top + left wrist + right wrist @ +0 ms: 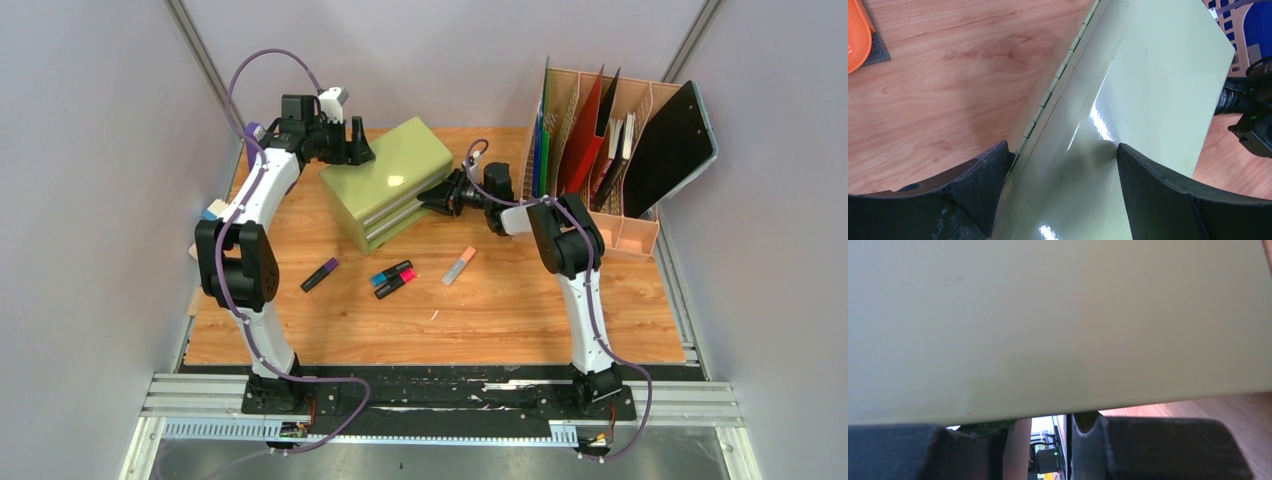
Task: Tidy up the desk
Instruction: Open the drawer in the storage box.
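Wood-grain desk spans the cell, and the green drawer chest sits at its far middle. Left gripper is spread wide over the chest's hinged edge. Right gripper is at its side, jaws narrow; can't tell if it grips anything.

left arm extended forward, left gripper jaws wide apart | right arm bent leftward, right gripper jaws close together, grip unclear

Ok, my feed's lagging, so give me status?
Left hand open, astride green chest, hinged edge. Right hand at chest front, grip unclear. Four markers loose on desk, clear of both hands.
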Tool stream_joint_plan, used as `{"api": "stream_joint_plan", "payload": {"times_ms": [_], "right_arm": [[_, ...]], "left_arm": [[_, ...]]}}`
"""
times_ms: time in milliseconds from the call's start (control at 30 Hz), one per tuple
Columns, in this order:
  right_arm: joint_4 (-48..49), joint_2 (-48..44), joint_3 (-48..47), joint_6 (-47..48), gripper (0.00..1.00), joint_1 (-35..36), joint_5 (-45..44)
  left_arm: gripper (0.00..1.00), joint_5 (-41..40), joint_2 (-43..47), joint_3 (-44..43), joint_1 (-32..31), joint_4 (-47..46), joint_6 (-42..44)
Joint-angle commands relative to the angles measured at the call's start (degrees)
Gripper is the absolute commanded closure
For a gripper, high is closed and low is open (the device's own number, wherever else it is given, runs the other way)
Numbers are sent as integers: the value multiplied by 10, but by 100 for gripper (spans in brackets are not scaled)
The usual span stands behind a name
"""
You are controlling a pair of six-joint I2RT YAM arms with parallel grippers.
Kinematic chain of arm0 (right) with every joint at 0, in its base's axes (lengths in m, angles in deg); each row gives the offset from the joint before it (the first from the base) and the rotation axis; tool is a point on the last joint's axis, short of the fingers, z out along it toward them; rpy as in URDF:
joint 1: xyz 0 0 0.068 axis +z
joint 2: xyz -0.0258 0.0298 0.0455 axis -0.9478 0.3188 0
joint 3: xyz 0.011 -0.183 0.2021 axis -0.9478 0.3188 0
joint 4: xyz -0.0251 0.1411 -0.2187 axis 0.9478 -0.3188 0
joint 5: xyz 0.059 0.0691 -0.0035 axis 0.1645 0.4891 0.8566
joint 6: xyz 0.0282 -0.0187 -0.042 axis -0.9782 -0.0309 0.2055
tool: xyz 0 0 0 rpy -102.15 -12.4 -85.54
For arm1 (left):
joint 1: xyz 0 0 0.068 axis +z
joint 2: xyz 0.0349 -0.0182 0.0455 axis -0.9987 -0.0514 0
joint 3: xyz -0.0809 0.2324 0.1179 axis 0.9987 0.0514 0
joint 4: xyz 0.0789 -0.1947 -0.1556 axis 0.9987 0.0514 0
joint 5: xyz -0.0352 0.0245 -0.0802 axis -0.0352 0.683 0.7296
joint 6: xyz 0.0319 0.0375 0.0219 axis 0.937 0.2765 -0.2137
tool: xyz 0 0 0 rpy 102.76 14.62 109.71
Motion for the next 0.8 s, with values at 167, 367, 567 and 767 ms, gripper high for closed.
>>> {"api": "stream_joint_plan", "payload": {"times_ms": [167,367,567,767], "right_arm": [[25,-23,-14,91,100,-9,20],[8,-19,-29,97,100,-9,26],[4,-20,-35,97,100,-10,27],[4,-19,-43,95,100,-9,30]], "left_arm": [[8,-42,6,22,-6,75,44],[0,-51,61,2,-14,76,120],[0,-105,114,17,-85,98,209],[0,-138,129,56,-144,85,238]]}}
